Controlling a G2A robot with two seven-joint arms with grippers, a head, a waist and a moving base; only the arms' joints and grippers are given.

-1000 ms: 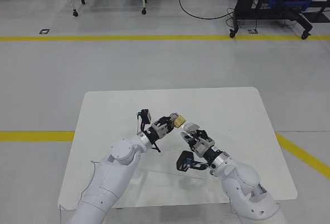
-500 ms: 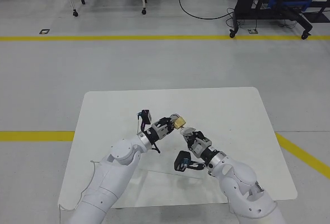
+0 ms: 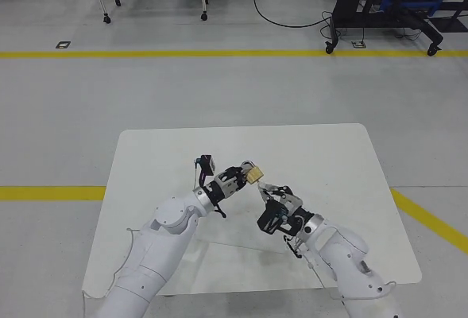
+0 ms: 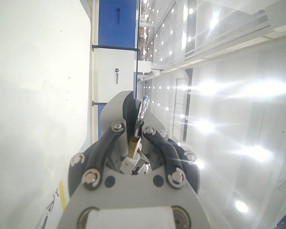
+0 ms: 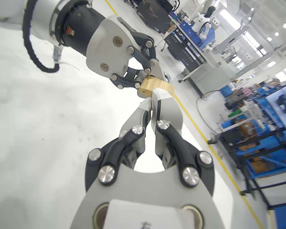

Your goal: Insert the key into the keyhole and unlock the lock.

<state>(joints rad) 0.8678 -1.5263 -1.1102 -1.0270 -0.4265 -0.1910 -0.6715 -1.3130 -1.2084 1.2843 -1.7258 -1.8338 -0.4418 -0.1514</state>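
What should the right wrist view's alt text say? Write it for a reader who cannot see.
The right gripper, fingertips pinched shut, reaches the near end of a brass padlock that the left gripper holds above the white table. A workshop with blue racks lies behind.

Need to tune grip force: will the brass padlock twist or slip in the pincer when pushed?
The padlock looks solid brass, so it is probably stiff and heavy for its size. Its smooth faces may slip, and the left pincer grips just part of its body, so a push from the right pincer could pivot it.
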